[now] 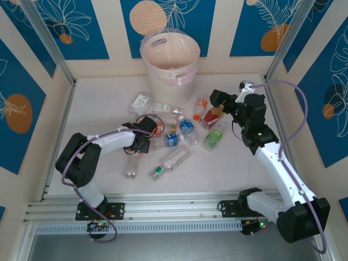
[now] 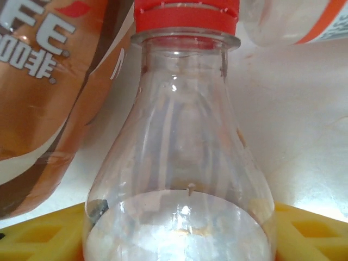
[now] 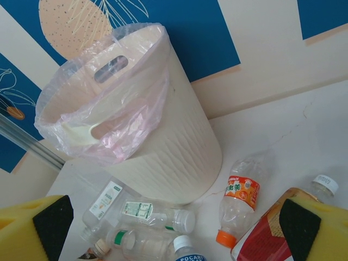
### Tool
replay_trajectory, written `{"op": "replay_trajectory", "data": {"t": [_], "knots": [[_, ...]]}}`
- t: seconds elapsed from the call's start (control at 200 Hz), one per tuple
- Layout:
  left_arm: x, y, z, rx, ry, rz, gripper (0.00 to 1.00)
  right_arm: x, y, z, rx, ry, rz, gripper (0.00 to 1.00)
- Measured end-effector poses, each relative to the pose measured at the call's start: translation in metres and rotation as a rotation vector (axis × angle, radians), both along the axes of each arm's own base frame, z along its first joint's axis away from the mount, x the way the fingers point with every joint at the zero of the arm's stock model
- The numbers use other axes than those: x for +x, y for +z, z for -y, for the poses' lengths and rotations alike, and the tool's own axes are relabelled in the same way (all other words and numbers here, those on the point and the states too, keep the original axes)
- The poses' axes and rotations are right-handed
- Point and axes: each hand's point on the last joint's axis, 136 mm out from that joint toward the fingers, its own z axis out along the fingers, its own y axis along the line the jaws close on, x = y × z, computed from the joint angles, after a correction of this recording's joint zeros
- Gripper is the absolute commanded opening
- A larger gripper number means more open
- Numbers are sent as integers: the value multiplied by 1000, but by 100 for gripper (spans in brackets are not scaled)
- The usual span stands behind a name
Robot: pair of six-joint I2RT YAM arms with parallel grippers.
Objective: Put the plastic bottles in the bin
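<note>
**Left arm at pick-up; bottles on the tabletop, bin at 12 o'clock**

Nearest, the left gripper point(image 2: 179, 239) stood astride a clear red-capped bottle point(image 2: 179, 136). Its yellow pads point(image 2: 38, 236) sat close on either flank of the body, below the shoulder. Whether they had taken firm hold could not be told. A brown-labelled bottle point(image 2: 43, 98) lay just beside at 10 o'clock, and an orange-labelled bottle point(image 2: 304, 22) lay near 1 o'clock, past the cap.

Judgement: the wall looked thin and likely to give, so the squeeze should seat the bottle without crushing it. The lift should go straight up, clear of the brown-labelled neighbour, before any swing toward 12 o'clock. The bin is tall, so its rim wants height to spare.

The right gripper point(image 3: 176, 223) was spread wide with nothing between its fingers. It hung over the heap at about 2 o'clock, facing the bin.

The plastic bottles point(image 1: 174, 160) lay on their sides, scattered about the centre of the tabletop point(image 1: 228, 168). The bin point(image 3: 185, 152) stood upright at 12 o'clock by the far wall. It was lined with a thin pink bag point(image 3: 125, 125) whose slack edge hung over the rim, so release belongs well over the opening.

Surface and room: a metal rail point(image 1: 174, 209) ran along the near edge. The tabletop was pale, flat and matt. Aluminium posts point(image 1: 46, 41) rose at the far corners before cream walls with blue leaf-patterned panels point(image 1: 81, 27).
</note>
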Motion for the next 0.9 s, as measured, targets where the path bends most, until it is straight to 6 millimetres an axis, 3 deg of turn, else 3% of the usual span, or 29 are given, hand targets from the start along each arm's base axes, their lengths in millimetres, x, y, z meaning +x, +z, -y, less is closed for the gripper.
{"op": "replay_trajectory", "data": {"t": [0.15, 0.25, 0.525, 0.665, 0.72, 0.9], "knots": [[3, 21, 6, -64, -7, 59, 59, 0, 0, 0, 3, -1, -2, 100], [4, 48, 12, -146, -16, 137, 57, 0, 0, 1, 3, -3, -2, 100], [5, 127, 13, -339, -32, 417, 41, 1, -1, 1, 4, -5, 0, 100], [2, 162, 13, -479, -42, 610, 21, 0, -8, 2, 5, -5, -14, 99], [4, 176, 14, -519, -50, 674, 0, 0, -10, 1, 9, -3, -17, 100], [17, 237, 24, -643, -77, 893, 0, 0, -14, 0, 20, 0, -23, 100]]}}
